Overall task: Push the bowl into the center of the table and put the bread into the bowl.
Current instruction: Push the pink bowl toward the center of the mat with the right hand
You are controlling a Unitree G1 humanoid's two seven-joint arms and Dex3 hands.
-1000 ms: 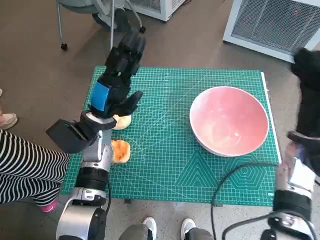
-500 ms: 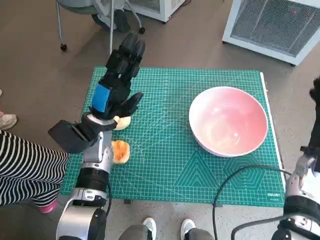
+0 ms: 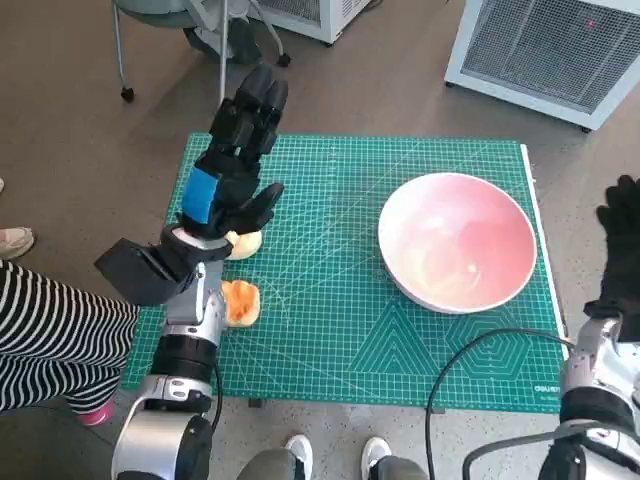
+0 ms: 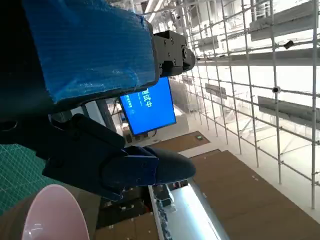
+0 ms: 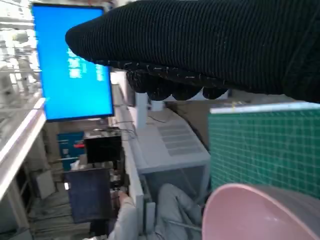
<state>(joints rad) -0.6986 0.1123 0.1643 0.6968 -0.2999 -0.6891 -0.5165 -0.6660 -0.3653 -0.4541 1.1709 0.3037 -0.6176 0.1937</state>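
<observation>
Pink bowl point(image 3: 458, 243) holding nothing, bread point(image 3: 240, 301) on mat, left robot hand point(image 3: 232, 165) released, right robot hand point(image 3: 622, 245) unclear.

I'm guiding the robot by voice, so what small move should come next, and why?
Probably bring the right hand in against the pink bowl's outer rim. The bowl sits toward the mat's right side, off center, and the hand hangs just beside it, touching nothing.

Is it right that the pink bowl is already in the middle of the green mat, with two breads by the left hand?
Not quite: the head view shows the pink bowl toward the mat's right side, not the middle. Two breads do lie by the left hand.
</observation>
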